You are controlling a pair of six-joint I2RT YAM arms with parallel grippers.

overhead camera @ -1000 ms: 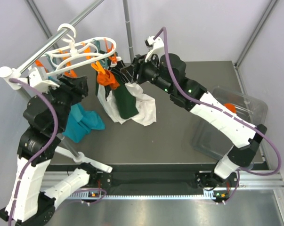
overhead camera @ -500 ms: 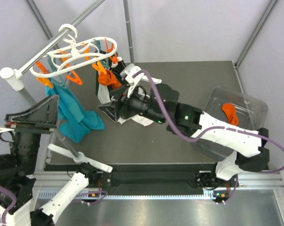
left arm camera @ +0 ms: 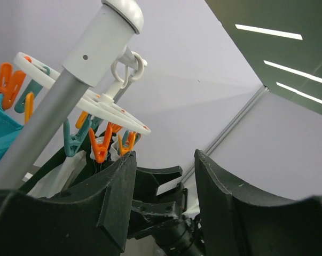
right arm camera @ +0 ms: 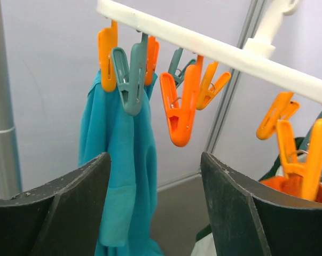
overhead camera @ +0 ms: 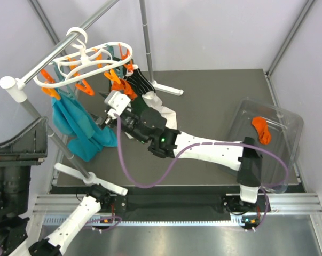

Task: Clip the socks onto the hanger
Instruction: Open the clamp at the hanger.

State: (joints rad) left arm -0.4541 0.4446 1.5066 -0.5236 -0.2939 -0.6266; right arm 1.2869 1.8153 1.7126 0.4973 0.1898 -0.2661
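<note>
Right gripper (right arm camera: 155, 173): jaws apart, nothing between them, raised just beneath the hanger's clips.
Straight ahead of it: an orange clip (right arm camera: 179, 114) dangles in the gap between the two fingers without touching either.
Beside that: a teal clip (right arm camera: 130, 82) to the left, with a teal cloth (right arm camera: 120, 176) hanging below it.
Left gripper (left arm camera: 163, 160): jaws apart and empty, high at the near left, looking up at the rail (left arm camera: 48, 122).
Hanger (overhead camera: 104, 49): hooked on the rail at the far left, above the table (overhead camera: 214, 96).
Clipped sock (right arm camera: 283, 188): orange, hanging under the clips to the right of the right gripper.
Loose sock (overhead camera: 261, 129): orange, lying in the clear bin (overhead camera: 289, 160) at the right, well apart from the hanger.
</note>
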